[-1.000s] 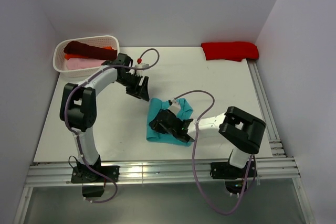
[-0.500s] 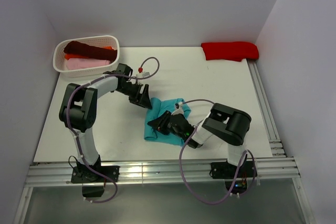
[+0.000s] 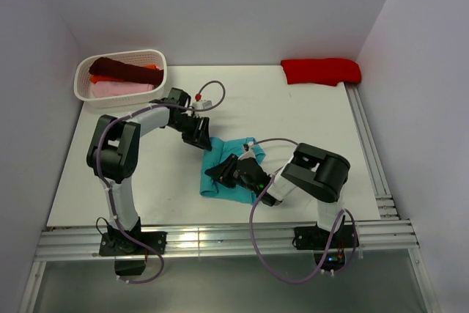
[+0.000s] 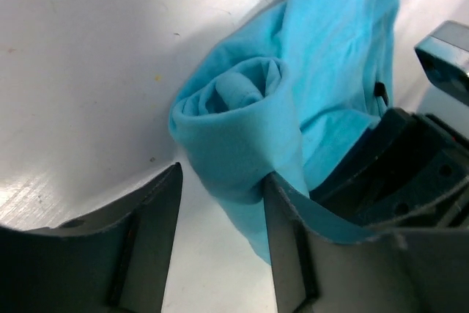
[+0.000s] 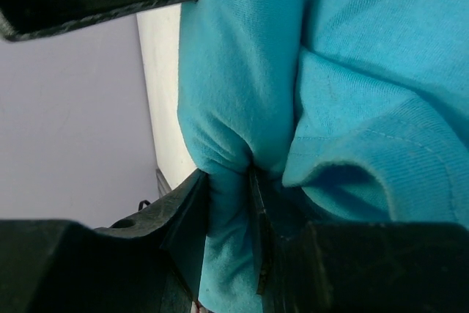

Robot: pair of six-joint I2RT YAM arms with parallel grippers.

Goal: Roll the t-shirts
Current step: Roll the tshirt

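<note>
A teal t-shirt [image 3: 220, 160] lies partly rolled in the middle of the table. Its rolled end [image 4: 236, 126] faces my left wrist camera. My left gripper [image 3: 201, 138] is at the shirt's far left corner, open. The roll's end sits just ahead of and partly between its fingertips [image 4: 222, 181]. The right finger [image 4: 287, 234] touches the cloth and the left finger [image 4: 150, 229] stands apart from it. My right gripper [image 3: 224, 174] lies low over the shirt's near part, shut on a pinched fold of teal cloth [image 5: 229, 181].
A white basket [image 3: 157, 60] at the back left holds a maroon shirt [image 3: 121, 70], a pink one [image 3: 113, 89] and some orange cloth. A folded red shirt [image 3: 320, 71] lies at the back right. Metal rails [image 3: 366, 144] run along the right and near edges.
My left gripper has come down and right to the teal shirt's rolled end and its jaws have narrowed. The right arm has folded in leftward, still holding the cloth.
</note>
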